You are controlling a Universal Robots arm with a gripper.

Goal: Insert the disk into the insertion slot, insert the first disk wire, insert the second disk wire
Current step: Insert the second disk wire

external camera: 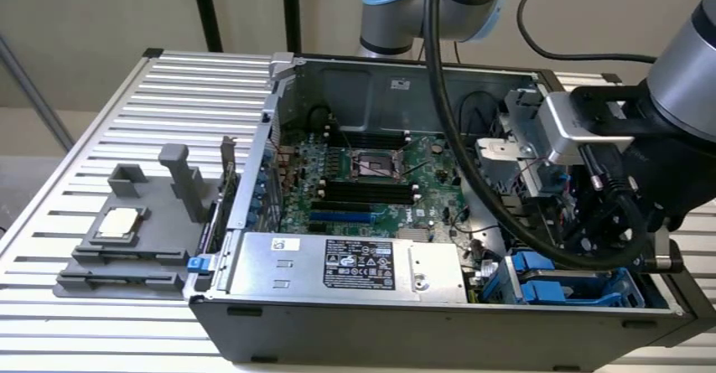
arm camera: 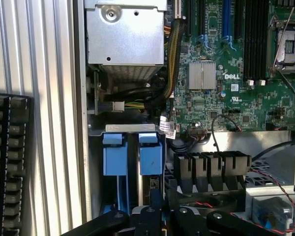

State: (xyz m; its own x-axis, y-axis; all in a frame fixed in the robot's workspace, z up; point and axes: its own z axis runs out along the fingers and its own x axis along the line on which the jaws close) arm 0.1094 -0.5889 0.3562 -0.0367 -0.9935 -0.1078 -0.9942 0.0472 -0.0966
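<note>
Down in the corner of the open computer case, the gripper hangs right over the insertion slot. The disk looks to me to be standing edge-on inside that slot, its blue frame directly under the tool. The jaws are most likely clamped on it. Risks now. It is a tight corner: a slight tilt could jam the blue frame against the cage rails instead of letting it seat. The thick sleeved cable bundle from the power supply runs close to the cage mouth, and the thin red-and-black twisted wire lies just beside the tool, so either could be caught or pinched. The arm's own black cable hangs well above the motherboard and might snag on a connector or heatsink only if it came down lower. As for writing, "DELL" reads clearly in white on the board. The power supply carries a black printed label and a small white sticker, but their text is too fine to read. Over on the tabletop, the grey multi-slot stand holds a processor chip.
</note>
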